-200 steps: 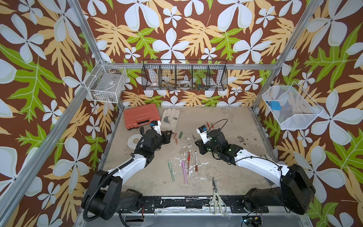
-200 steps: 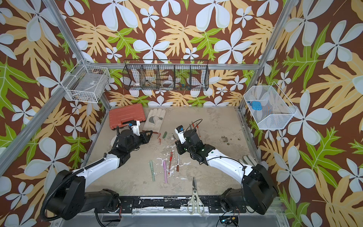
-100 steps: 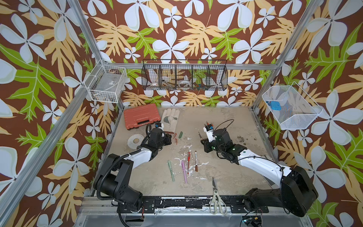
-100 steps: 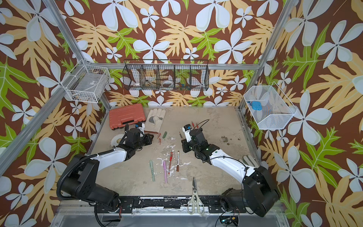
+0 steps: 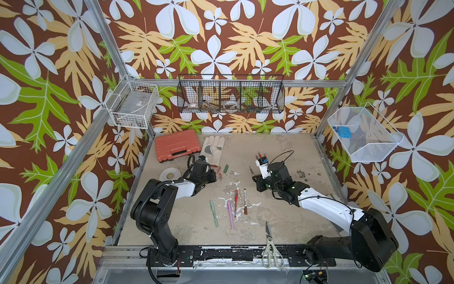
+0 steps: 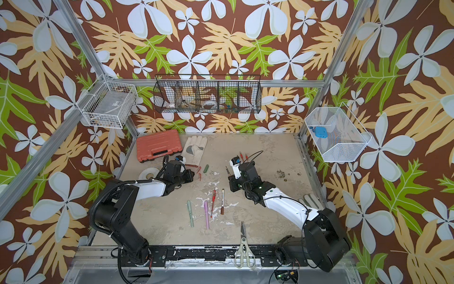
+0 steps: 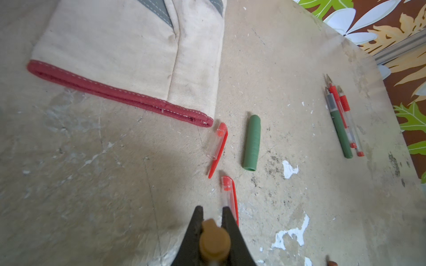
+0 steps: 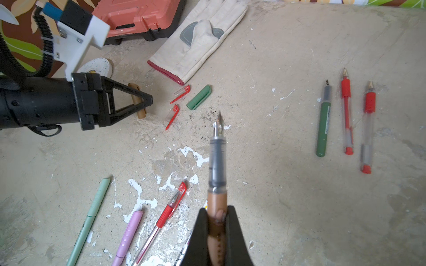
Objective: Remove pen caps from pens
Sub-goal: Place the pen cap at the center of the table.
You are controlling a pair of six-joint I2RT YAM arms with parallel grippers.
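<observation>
In left jaws a tan cap (image 7: 214, 240) is clamped, near two red caps (image 7: 218, 145) by the glove (image 7: 129, 57). In right jaws the uncapped tan pen (image 8: 217, 161) is gripped, nib exposed, above the table (image 8: 288, 207).

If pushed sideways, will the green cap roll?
Likely briefly: the green cap is a round tube lying on its side. What looks like a clip in the right wrist view may stop it. It seems light, stiff plastic.
</observation>
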